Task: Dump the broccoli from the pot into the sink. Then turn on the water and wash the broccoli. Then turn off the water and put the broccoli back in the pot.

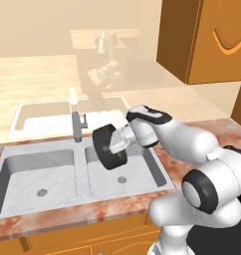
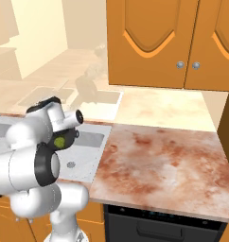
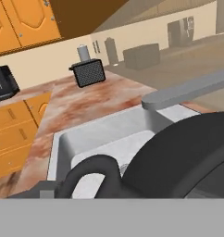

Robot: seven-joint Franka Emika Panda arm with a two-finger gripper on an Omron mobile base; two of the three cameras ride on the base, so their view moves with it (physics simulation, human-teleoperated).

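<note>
Pot tipped on its side over the right basin of the sink, mouth turned toward the arm — a pouring pose, I judge, to spill the broccoli, which shows as a green bit at the rim, not yet in the basin. The gripper is clamped on the pot's rim. From the right base view the broccoli peeks beside the wrist, above the drain. In the hand view the pot looms close, its handle looped before the faucet; no water runs.
</note>
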